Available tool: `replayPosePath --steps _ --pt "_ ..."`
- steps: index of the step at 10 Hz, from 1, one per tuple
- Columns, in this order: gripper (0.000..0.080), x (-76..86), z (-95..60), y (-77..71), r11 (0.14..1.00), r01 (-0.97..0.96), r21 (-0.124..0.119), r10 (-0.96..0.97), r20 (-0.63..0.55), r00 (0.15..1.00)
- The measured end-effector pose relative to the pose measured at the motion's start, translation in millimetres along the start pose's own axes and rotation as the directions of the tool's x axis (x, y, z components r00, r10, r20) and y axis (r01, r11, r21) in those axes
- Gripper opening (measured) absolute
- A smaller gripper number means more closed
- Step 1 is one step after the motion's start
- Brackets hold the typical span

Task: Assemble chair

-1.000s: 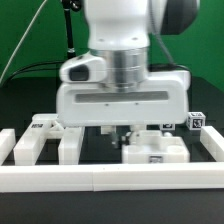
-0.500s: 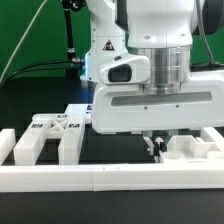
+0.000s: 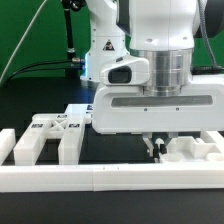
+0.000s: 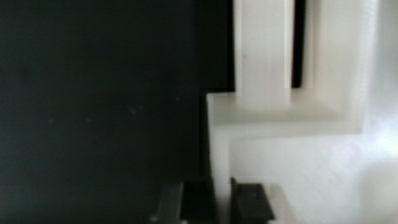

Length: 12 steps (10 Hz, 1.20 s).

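Chair panel (image 3: 192,152) is sitting on the counter (image 3: 105,150) toward the exterior view's right, just behind the border wall (image 3: 100,178), and the tool (image 3: 155,146) is hanging low right at its edge. In the wrist view the two fingers (image 4: 254,200) are straddling that edge, pinching it. Other chair parts (image 3: 45,132) are lying well apart on the exterior view's left. That wall is crowding the panel, leaving little room to slide.
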<state>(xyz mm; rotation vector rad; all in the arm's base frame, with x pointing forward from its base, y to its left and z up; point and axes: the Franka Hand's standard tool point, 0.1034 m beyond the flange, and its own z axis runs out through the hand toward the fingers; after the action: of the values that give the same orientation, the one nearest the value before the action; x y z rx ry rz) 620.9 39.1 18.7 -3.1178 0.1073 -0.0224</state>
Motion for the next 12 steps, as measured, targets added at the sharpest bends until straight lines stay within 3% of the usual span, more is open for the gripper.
replayPosePath --steps 1,3,4,5,6,11,12 --pt "0.0105 0.0 0.0 -0.2 1.0 0.0 0.0 0.0 0.0 1.0" --pt "0.0379 -0.1 0.1 -0.2 1.0 0.0 0.0 0.0 0.0 1.0" --pt "0.0379 -0.1 0.1 -0.2 1.0 0.0 0.0 0.0 0.0 1.0" --pt "0.0558 -0.1 0.1 -0.2 1.0 0.0 0.0 0.0 0.0 1.0" --pt "0.0621 -0.1 0.1 -0.2 1.0 0.0 0.0 0.0 0.0 1.0" --pt "0.0649 0.9 -2.1 1.3 1.0 0.006 0.001 -0.006 -0.002 1.0" --pt "0.0649 -1.0 -15.1 11.3 0.999 0.034 0.005 -0.034 -0.003 0.999"
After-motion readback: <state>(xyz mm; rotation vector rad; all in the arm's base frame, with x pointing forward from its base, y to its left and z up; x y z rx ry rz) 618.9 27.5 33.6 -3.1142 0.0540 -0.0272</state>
